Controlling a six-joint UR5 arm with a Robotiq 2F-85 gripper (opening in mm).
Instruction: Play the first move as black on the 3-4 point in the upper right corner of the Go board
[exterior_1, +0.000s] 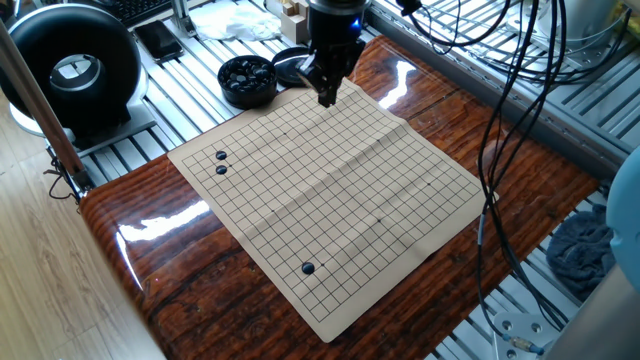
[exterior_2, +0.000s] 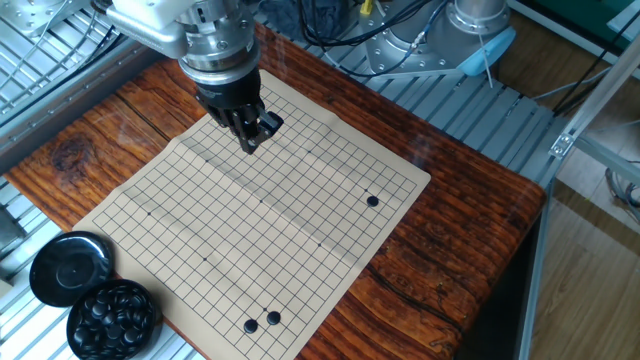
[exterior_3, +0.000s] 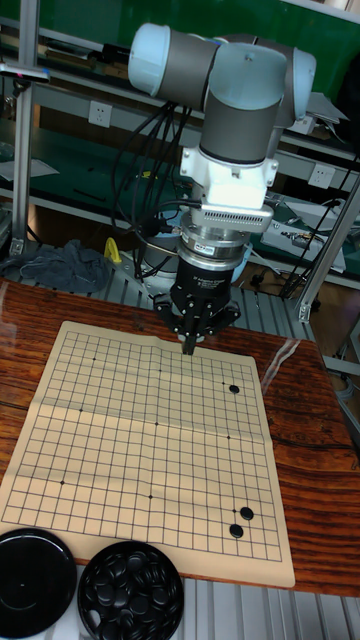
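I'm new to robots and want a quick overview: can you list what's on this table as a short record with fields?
board: paper Go board lying flat on a glossy wooden table
stones on board: three black stones, a pair near one edge and a single one elsewhere
stone supply: bowl of black stones, its lid beside it
gripper: over the middle of the board, fingers close together
stone in gripper: none
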